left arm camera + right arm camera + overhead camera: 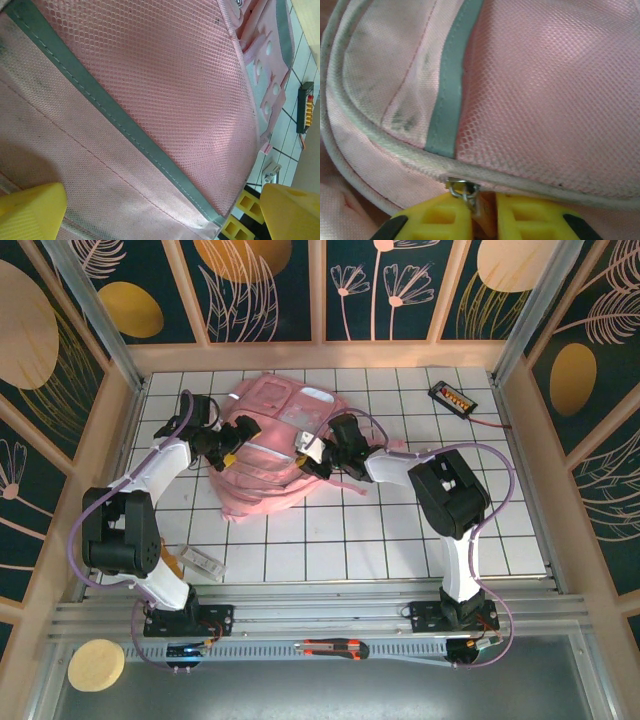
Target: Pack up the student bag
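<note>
Here, right claw (483, 207) pinches zipper pull (465, 190) on student bag (540, 80).

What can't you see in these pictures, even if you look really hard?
- Inside of the student bag: its pink fabric covers it in every view.
- Zipper pull: in the right wrist view, its tab is tucked between the fingers of the right gripper.
- Clear thing by the left arm: too small in the top view to identify.
- Black gadget: too small in the top view and near the edge in the left wrist view.
</note>
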Robot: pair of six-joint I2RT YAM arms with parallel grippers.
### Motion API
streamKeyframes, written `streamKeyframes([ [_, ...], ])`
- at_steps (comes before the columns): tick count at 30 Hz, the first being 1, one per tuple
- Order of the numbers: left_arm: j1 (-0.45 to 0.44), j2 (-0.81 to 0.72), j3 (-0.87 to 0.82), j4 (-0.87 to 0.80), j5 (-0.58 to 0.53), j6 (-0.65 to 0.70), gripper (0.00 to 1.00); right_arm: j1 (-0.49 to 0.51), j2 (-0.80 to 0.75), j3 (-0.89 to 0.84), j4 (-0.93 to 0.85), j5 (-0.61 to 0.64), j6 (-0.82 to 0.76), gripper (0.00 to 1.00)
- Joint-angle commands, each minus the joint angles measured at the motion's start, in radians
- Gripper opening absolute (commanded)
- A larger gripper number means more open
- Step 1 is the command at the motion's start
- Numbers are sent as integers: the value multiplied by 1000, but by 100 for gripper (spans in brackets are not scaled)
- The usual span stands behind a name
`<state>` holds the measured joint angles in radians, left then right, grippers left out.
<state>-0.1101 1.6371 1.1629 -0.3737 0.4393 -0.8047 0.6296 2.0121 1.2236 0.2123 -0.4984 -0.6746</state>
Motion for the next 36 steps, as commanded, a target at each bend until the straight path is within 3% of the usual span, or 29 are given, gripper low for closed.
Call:
streamKeyframes([
  [1, 10, 17, -21, -8, 25, 17, 99, 19, -26, 1, -63, 18, -12, 9],
  [4, 10, 21, -16, -5, 30, 17, 99, 21, -34, 15, -100, 23, -17, 0],
  [9, 13, 18, 10, -20, 23, 35, 98, 22, -77, 7, -150, 21, -21, 0],
  [22, 34, 0, 152, -289, -212, 278, 99, 3, -188, 72, -477, -65, 88, 0],
  [29, 41, 30, 72, -138, -66, 182, 98, -16, -201, 53, -560, -42, 117, 0],
  [36, 41, 70, -31, 5, 25, 117, 80, -22, -198, 42, -567, -45, 148, 0],
])
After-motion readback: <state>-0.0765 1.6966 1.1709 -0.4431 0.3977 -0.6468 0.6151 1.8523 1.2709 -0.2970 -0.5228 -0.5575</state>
